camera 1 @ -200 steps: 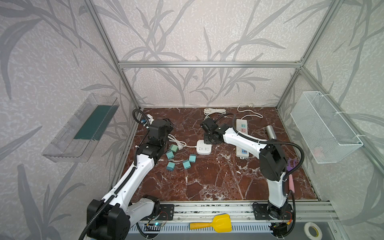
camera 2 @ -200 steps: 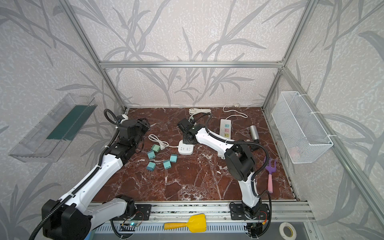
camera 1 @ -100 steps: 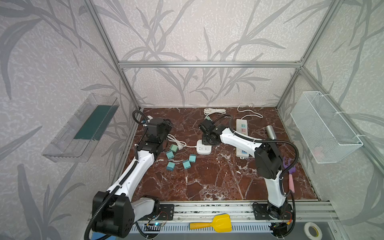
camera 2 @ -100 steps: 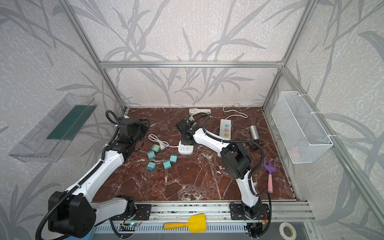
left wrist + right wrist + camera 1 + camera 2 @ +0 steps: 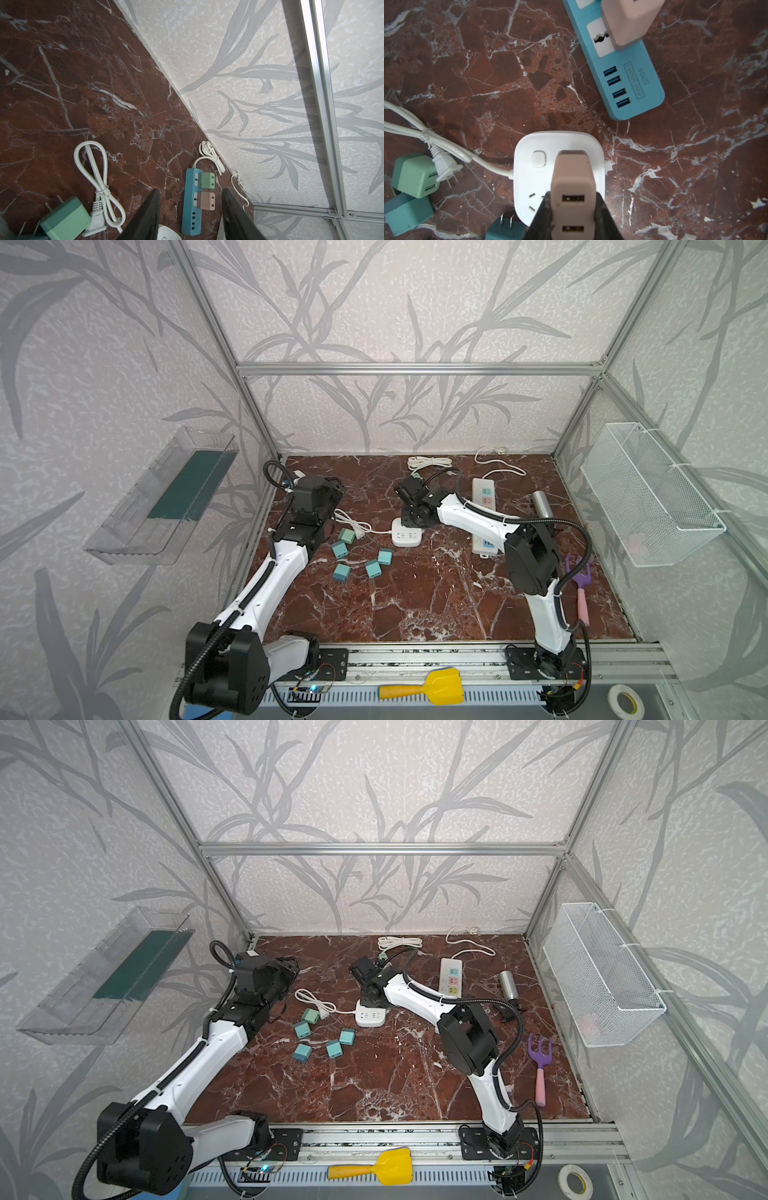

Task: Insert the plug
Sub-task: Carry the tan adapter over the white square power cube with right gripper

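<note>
Your right fingers (image 5: 542, 216) are clamped on the two sides of the pink plug (image 5: 572, 176). The plug stands directly over the white socket block (image 5: 529, 143), which lies on the table (image 5: 415, 597) toward the far side, a little left of the middle. The plug's long axis runs straight out from the fingers and down toward the block's face. Its USB end faces back at the wrist and its prongs are hidden beneath its own body. You cannot tell from these views whether the prongs have met their slots or sit just above the face. The move ahead, as I judge it, is a push along that same axis with no sideways drift. One set of angled slots shows bare just beside the plug, so check you are over the holes you want. Your left fingers (image 5: 145, 218) stand apart with nothing between them, well off to the left, so the right arm is the one placed for this.
</note>
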Robot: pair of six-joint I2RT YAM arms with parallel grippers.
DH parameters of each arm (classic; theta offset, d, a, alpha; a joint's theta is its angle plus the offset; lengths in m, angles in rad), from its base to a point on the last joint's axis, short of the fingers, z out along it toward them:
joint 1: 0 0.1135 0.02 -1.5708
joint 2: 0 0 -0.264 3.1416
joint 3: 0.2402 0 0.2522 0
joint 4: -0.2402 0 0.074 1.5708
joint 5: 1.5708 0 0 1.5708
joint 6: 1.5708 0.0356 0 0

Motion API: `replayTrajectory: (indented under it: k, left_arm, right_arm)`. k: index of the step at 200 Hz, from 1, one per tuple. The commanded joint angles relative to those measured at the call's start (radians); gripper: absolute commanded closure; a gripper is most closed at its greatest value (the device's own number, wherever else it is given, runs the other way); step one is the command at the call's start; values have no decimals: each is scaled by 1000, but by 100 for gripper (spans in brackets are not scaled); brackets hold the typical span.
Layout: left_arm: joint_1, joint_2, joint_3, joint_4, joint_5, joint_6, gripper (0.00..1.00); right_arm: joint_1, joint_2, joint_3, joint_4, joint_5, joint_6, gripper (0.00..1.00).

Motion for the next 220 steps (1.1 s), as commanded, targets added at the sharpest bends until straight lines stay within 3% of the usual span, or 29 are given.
replayTrajectory:
  k: [1, 42, 78, 194, 220]
  left_arm:
    - [7, 8, 0, 22, 6, -17, 51]
    - [10, 8, -1, 26, 10, -19, 51]
    - [14, 8, -1, 28, 15, -22, 52]
    - [18, 25, -1, 30, 24, -27, 52]
    - [18, 26, -1, 32, 27, -28, 52]
  right_arm:
    - [5, 27, 45, -40, -28, -27, 100]
    - [3, 47, 169, -160, 31, -114, 100]
    - [3, 98, 254, -241, 5, -115, 100]
    - [6, 104, 132, -200, -6, -56, 100]
    - [5, 144, 167, -222, -10, -60, 100]
